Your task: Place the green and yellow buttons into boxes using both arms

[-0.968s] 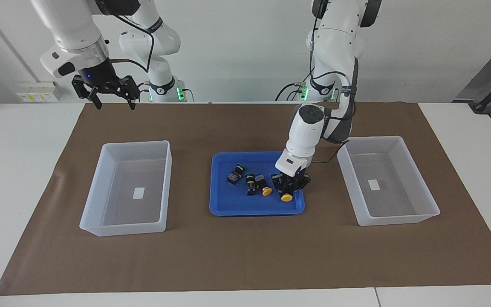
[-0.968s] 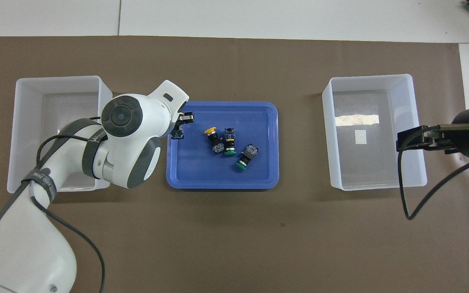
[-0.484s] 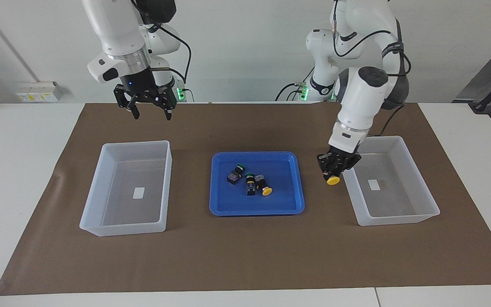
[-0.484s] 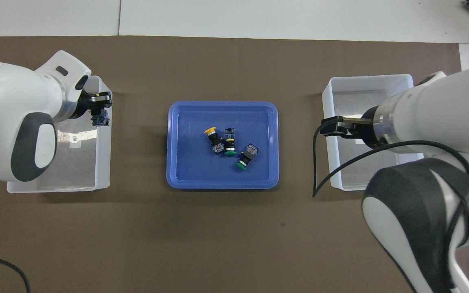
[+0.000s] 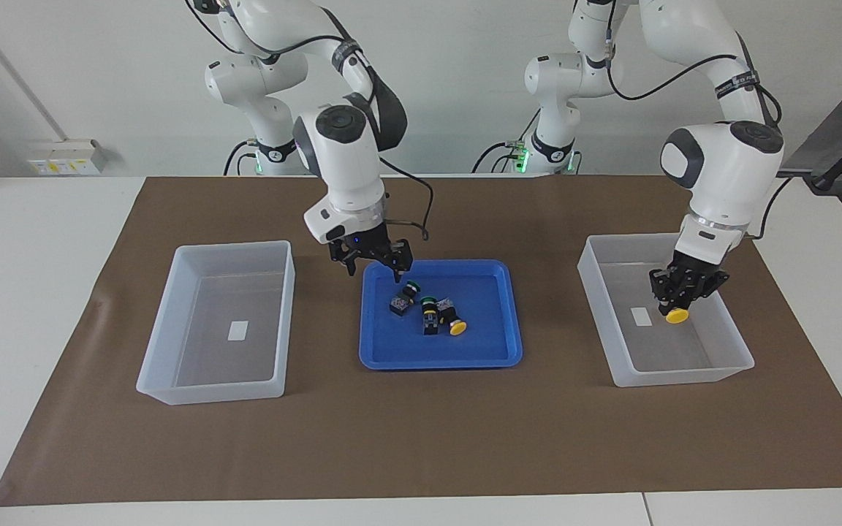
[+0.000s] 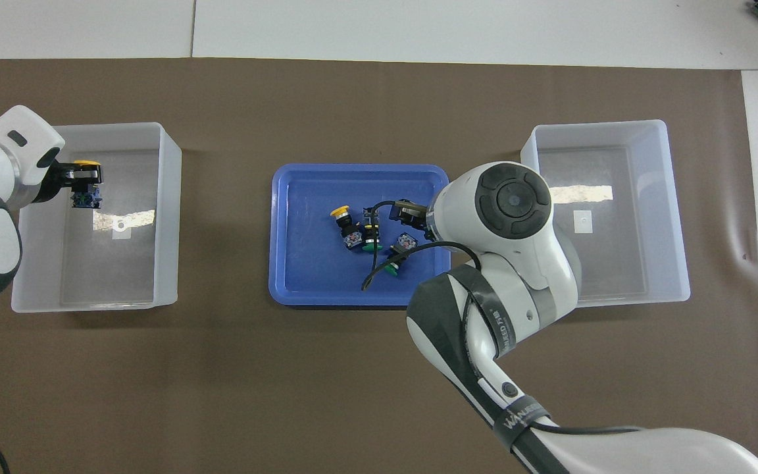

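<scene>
Yellow button (image 5: 677, 315) in left claw (image 5: 684, 291) (over box (image 5: 735, 343)).

One yellow button (image 5: 677, 314) held over box (image 5: 728, 369); three buttons (image 5: 427, 310) in tray.

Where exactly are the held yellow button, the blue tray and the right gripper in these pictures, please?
held yellow button (image 5: 677, 315), facing view, on its yellow cap.
blue tray (image 5: 490, 356), facing view, on bare floor near its rim.
right gripper (image 5: 375, 271), facing view, midway between its open fingertips, over the tray's edge.
</scene>
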`<state>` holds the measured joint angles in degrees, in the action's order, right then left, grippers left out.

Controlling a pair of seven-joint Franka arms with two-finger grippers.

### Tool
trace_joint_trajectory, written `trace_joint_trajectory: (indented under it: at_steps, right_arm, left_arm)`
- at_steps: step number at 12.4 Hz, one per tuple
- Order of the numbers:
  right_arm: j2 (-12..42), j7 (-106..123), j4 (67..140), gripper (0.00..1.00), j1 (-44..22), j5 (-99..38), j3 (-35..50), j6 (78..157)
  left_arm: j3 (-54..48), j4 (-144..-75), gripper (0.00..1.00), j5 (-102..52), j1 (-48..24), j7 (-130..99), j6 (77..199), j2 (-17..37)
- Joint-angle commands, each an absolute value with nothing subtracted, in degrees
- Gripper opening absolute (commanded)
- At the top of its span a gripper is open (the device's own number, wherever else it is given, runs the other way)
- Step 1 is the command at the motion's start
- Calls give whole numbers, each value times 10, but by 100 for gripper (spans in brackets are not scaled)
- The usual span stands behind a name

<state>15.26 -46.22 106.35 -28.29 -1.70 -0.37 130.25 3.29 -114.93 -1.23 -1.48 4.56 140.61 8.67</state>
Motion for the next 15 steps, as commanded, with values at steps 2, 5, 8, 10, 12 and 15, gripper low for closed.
trace_joint_trajectory:
  at_steps: [2,5,8,10,12,15]
  right_arm:
    - [166,-532,1099,100,-296,-23,-4,1354]
    - [197,-625,1108,100,-317,-23,-4,1390]
    - [214,-644,1114,100,-322,-23,-4,1397]
    - [214,-642,1130,100,-322,-23,-4,1400]
    - [214,-647,1130,59,-321,-23,-4,1401]
    - [215,-653,1129,0,-321,-23,-4,1400]
  left_arm:
    - [25,-1172,25,-3,-3,54,1499,143]
    - [25,-1167,81,-3,-3,54,1530,171]
    - [25,-1161,100,-3,-4,49,1512,151]
    - [25,-1149,100,-3,-12,44,1446,118]
    - [19,-1139,100,-3,-25,25,1399,91]
    - [21,-1117,100,-3,-90,-45,1368,88]
